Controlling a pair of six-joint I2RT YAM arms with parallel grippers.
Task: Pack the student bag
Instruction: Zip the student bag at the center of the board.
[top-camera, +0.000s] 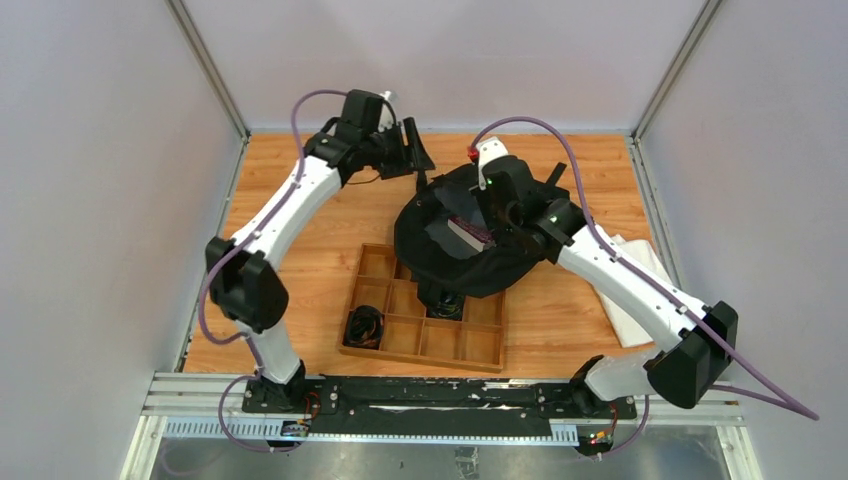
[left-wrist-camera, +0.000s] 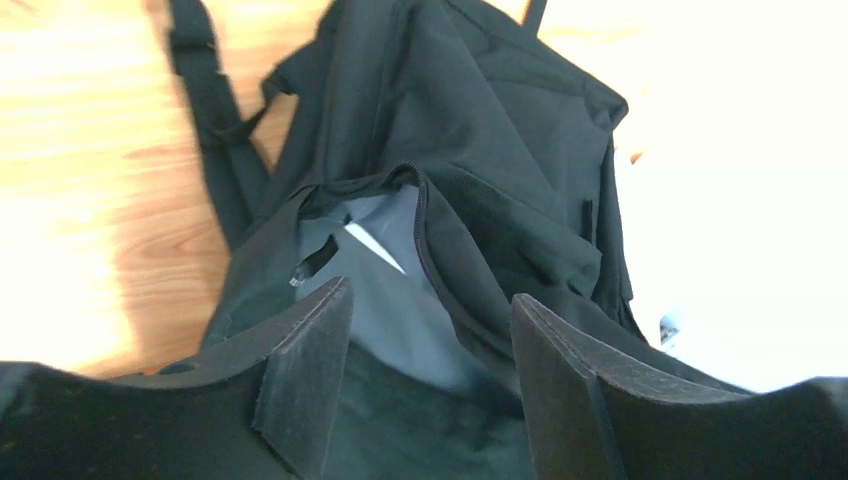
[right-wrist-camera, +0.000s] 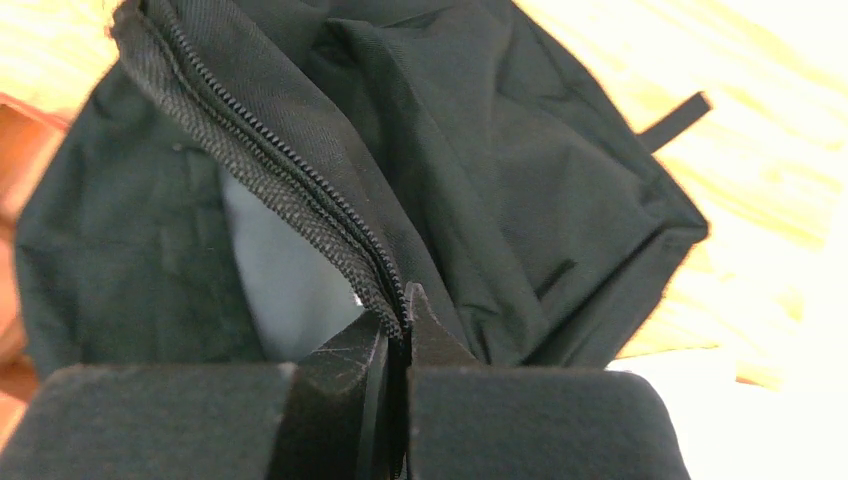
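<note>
— Where's the floppy black fabric student bag (top-camera: 432, 238)?
— Mid-table, overlapping the wooden compartment tray's (top-camera: 440, 342) far corner.
— Grippers?
— The wrist views tell. The right gripper (right-wrist-camera: 400, 312) pinches the zipper edge (right-wrist-camera: 290, 170); the left gripper (left-wrist-camera: 430, 320) gapes over the grey lining (left-wrist-camera: 400, 300).

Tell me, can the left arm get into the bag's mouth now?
Probably yes: the left fingers are open and face the student bag, whose mouth the right fingers pinch open by the zipper edge.
</note>
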